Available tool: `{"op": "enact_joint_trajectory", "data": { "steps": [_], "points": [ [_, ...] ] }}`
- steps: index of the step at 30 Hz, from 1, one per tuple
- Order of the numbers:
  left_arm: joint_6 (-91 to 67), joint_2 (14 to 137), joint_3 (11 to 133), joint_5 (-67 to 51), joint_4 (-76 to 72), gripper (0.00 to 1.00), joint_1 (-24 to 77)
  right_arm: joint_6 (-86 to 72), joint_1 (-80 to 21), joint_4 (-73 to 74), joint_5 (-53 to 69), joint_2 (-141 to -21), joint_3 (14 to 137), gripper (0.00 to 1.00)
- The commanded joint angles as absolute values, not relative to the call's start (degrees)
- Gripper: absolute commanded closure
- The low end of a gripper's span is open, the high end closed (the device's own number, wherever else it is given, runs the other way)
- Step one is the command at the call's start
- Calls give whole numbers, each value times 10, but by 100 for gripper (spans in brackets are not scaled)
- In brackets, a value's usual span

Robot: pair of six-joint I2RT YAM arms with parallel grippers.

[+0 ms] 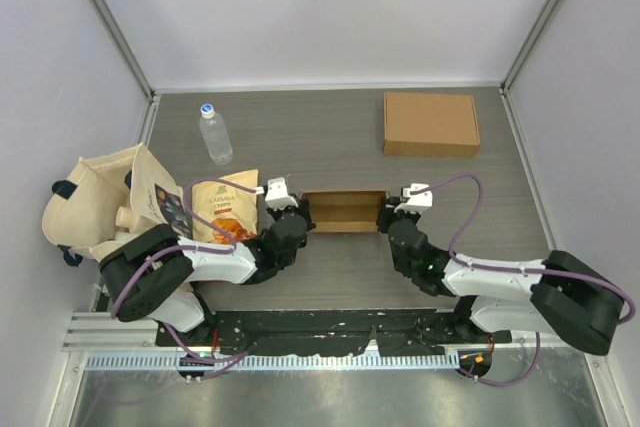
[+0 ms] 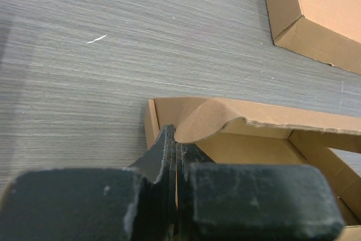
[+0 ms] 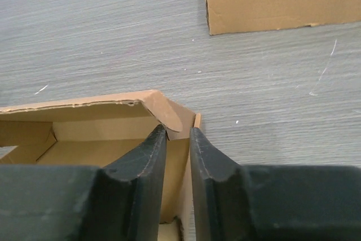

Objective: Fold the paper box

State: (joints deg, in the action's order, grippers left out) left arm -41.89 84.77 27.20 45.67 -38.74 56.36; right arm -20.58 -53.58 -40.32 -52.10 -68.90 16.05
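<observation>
Left gripper (image 2: 176, 139) sits at the left end of the paper box (image 1: 345, 212). Its jaws are almost together, with a thin cardboard edge caught between them and the tips under a curled flap. Right gripper (image 3: 177, 134) is at the box's right end, jaws narrow, straddling the end wall. Cannot tell if its pads actually press the card. The paper box lies open-topped mid-table (image 1: 300, 137), just ahead of both arms. Its long back flap leans inward and is creased at both corners. Snack bag (image 1: 228, 209) lies flat just left of the left gripper, and a tote bag (image 1: 95, 197) is slumped beside it at the table's left edge. Water bottle (image 1: 215, 134) stands farther back on the left. Closed cardboard box (image 1: 430, 123) is far right, well apart from the open one.
</observation>
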Motion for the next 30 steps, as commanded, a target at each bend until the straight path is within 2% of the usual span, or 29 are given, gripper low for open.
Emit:
{"op": "enact_joint_trajectory", "data": {
  "steps": [1, 2, 3, 4, 6, 7, 11, 13, 16, 17, 20, 24, 26, 30],
  "points": [
    [-385, 852, 253, 511, -383, 100, 580, -286, -544, -181, -518, -585, 198, 64],
    [-381, 848, 252, 515, -382, 100, 581, -337, -544, -118, -514, -564, 213, 56],
    [-378, 846, 252, 519, -382, 100, 584, -359, -544, -56, -504, -543, 248, 51],
    [-374, 844, 253, 521, -380, 100, 585, -381, -544, 81, -500, -526, 271, 49],
    [-368, 842, 255, 526, -375, 100, 588, -425, -543, 190, -480, -482, 327, 41],
    [-367, 842, 256, 528, -375, 100, 589, -432, -543, 268, -439, -469, 341, 40],
    [-358, 842, 265, 535, -371, 100, 597, -454, -543, 358, -307, -419, 368, 35],
    [-353, 842, 269, 547, -369, 100, 606, -392, -543, 365, -240, -431, 398, 32],
    [-353, 845, 272, 551, -368, 100, 613, -398, -542, 429, -250, -478, 514, 31],
    [-350, 846, 274, 553, -367, 100, 614, -420, -541, 438, -255, -488, 544, 22],
    [-346, 842, 281, 558, -352, 100, 617, -546, -539, 421, -216, -512, 605, 8],
    [-352, 844, 283, 572, -352, 100, 621, -748, -539, 277, -206, -504, 516, 14],
    [-353, 845, 286, 573, -353, 100, 625, -854, -540, 183, -226, -486, 455, 23],
    [-346, 846, 290, 578, -349, 100, 632, -945, -539, 111, -267, -511, 421, 24]
  ]
}}
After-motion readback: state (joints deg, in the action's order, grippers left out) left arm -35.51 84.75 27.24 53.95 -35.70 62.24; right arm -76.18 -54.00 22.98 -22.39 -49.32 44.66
